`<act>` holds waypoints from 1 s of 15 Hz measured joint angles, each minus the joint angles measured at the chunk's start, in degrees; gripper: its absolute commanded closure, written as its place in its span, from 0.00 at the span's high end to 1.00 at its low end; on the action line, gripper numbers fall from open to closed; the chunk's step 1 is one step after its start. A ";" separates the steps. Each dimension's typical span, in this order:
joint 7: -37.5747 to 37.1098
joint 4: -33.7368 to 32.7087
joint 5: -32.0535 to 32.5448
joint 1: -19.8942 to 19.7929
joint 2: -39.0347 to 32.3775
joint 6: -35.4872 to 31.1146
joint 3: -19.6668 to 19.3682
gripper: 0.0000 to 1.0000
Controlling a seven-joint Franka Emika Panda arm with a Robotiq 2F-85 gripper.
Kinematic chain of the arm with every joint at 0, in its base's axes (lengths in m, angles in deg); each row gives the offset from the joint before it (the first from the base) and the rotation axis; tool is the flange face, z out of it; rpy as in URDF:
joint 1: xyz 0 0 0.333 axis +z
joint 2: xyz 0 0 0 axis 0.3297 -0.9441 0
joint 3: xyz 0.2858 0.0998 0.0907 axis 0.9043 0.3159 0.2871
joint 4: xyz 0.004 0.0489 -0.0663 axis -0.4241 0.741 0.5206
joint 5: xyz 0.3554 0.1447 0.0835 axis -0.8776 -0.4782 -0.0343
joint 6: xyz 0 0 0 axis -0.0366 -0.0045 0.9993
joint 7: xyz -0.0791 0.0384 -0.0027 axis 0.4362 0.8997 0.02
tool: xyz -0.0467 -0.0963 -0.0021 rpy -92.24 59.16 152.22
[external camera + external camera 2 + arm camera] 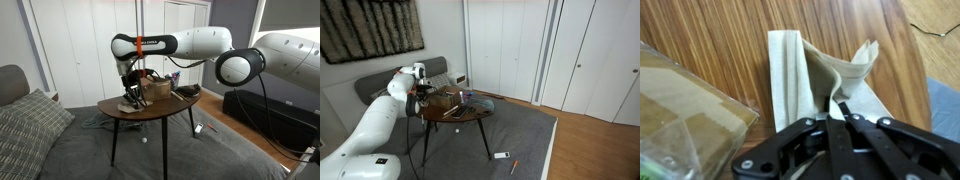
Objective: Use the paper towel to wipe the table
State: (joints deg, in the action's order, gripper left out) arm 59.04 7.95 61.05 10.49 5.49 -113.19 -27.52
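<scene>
Gripper (840, 113) seen from the wrist view, fingers pressed together and pinching a raised fold of the pale paper towel (800, 75). It lies rumpled on the dark wooden table (725, 30), just beside a brown cardboard box (685, 100).

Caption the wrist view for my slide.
Black gripper pinching a rumpled beige paper towel on the brown wooden table, beside a cardboard box.

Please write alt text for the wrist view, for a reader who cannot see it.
The pincer, entering from below, is shut on a rumpled towel on the wooden table. A box sits at lower left.
</scene>
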 measured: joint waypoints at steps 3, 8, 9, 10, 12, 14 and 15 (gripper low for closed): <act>0.45 0.01 1.52 1.98 0.29 3.57 -0.36 0.00; 0.52 0.01 1.63 3.41 0.84 5.90 -0.37 0.00; 0.51 0.02 1.61 3.10 0.83 5.90 -0.37 0.00; 0.51 0.07 1.53 2.65 0.82 5.90 -0.37 0.00; 0.51 0.30 1.34 1.39 0.64 6.10 -0.37 0.00; 0.51 0.97 1.15 0.13 0.56 6.98 -0.35 0.00; 0.51 0.94 1.00 -0.35 0.56 8.34 -0.33 0.00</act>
State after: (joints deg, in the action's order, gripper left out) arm 59.56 8.89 62.05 10.14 6.05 -104.85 -27.85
